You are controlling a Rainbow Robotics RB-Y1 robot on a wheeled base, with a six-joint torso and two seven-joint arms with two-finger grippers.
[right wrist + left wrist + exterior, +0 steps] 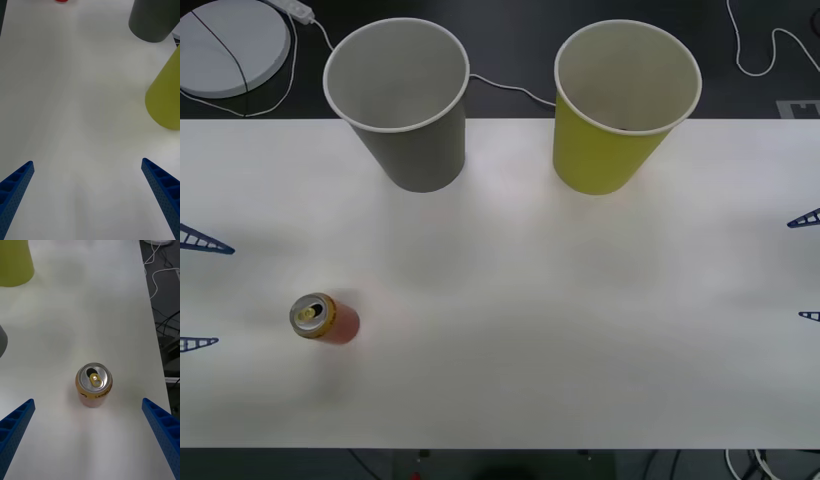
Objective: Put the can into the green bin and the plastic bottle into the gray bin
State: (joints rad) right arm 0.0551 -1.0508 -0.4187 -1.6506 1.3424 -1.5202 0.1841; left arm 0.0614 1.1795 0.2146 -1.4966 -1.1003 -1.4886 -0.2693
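Fingers of my left gripper [88, 442] gape wide, empty, lined up on the upright can [325, 318] just ahead for a grab; gray bin [402, 100] and green bin [620, 105] wait beyond; my right gripper [87, 202] idles open, holding nothing

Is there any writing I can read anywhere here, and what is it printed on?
"Lemon": on the gold band near the top of the can, read in the left wrist view.
Nothing else on the can is readable.
The gray bin and the green bin show no text.
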